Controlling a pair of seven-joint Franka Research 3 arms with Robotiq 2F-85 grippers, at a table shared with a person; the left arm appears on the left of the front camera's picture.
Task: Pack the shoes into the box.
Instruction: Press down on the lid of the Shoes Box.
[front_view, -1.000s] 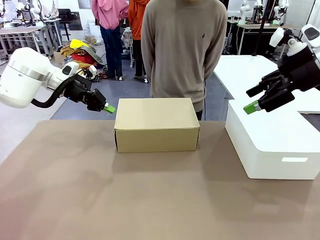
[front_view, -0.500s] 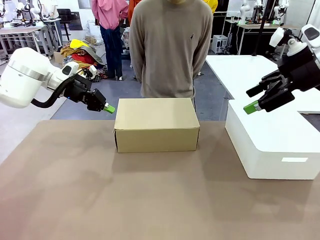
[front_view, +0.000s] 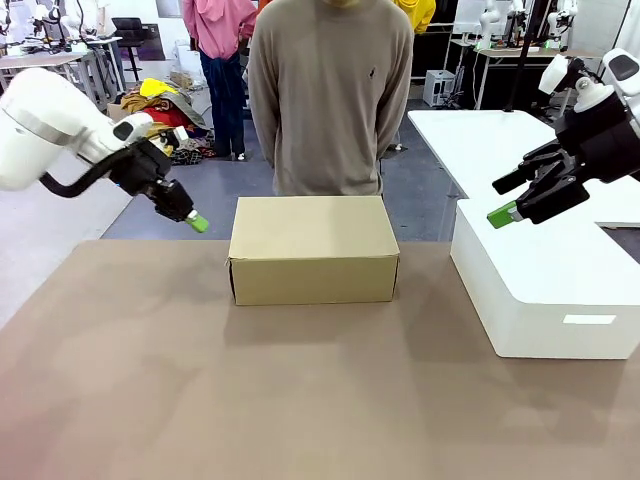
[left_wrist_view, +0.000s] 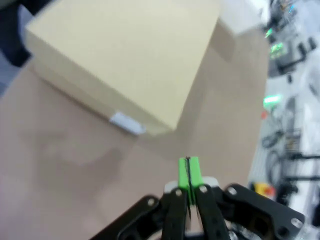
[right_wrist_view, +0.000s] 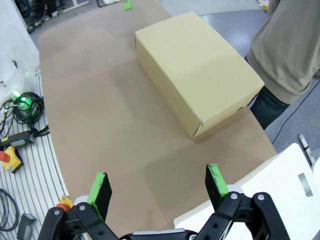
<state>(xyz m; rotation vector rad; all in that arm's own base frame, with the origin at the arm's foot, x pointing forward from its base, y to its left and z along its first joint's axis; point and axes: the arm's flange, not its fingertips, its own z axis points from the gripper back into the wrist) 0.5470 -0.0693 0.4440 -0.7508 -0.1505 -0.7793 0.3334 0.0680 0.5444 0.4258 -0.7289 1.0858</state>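
The box is a closed brown cardboard shoebox at the far middle of the table; it lies below both grippers in the wrist views too. The shoes are out of view. My left gripper hovers in the air just left of the box's far left corner, pads pressed together with nothing between them. My right gripper hangs open and empty above the white bin, its green pads wide apart. A person in a beige sweater stands behind the box.
A large white plastic bin with its lid on takes up the table's right side. A white table stands beyond it. The brown tabletop in front of the box is bare.
My left gripper has pulled back to the left, away from the box, and its arm has lifted. The person has shifted to the left. The right arm stays still.
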